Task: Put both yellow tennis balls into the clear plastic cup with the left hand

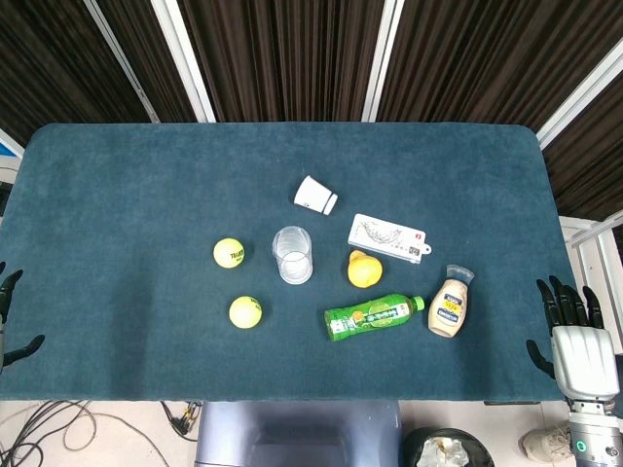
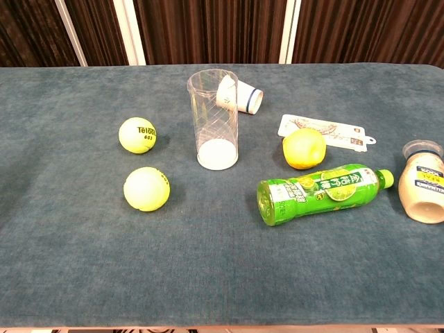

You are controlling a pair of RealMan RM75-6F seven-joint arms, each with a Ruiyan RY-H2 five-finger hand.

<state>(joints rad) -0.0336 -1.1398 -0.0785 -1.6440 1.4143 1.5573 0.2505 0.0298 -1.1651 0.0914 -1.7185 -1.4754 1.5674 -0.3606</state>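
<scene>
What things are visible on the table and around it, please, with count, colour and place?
tennis balls: 2, yellow; far one with black print and near one, both left of the cup, lying apart.
clear plastic cup: 1, transparent; upright near the table centre, empty.
paper cup: 1, white; on its side behind the clear cup.
lemon: 1, yellow; right of the clear cup.
flat package: 1, white; behind the lemon.
drink bottle: 1, green; lying on its side in front of the lemon.
sauce bottle: 1, beige with dark label; lying at the right.
table: 1, dark teal cloth.
left hand: dark, at the left table edge, mostly cut off.
right hand: black fingers and grey back, spread, off the right edge, holding nothing.
</scene>
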